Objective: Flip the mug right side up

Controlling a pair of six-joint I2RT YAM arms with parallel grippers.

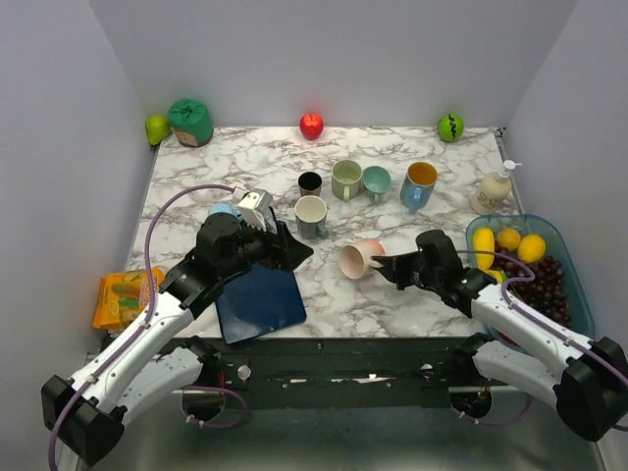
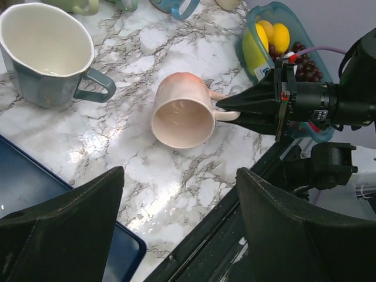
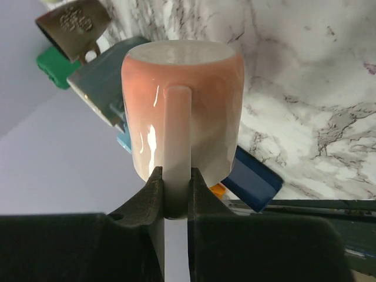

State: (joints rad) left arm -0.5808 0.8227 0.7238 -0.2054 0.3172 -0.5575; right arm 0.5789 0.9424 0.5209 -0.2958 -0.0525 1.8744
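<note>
Closest to me, the left gripper [image 2: 179, 175] hangs over the near left of the marble table [image 1: 245, 157], fingers spread wide with nothing between them, above a dark blue tray [image 1: 260, 302] at the table's near edge. Just right of it the pink mug [image 2: 182, 111] hangs on its side above the marble, its mouth facing the left arm and its handle sticking out to the right. The right gripper [image 3: 174, 179] has that handle pinched tight between its fingers. Further right sits a clear bin [image 1: 579, 294] of yellow fruit and grapes. Behind the pink mug a grey-blue mug [image 1: 311, 216] stands upright, then a row of upright mugs: black [image 1: 310, 183], pale green [image 1: 345, 180], teal [image 1: 376, 182] and blue [image 1: 419, 184]. A red apple [image 1: 311, 125] rests at the far edge.
</note>
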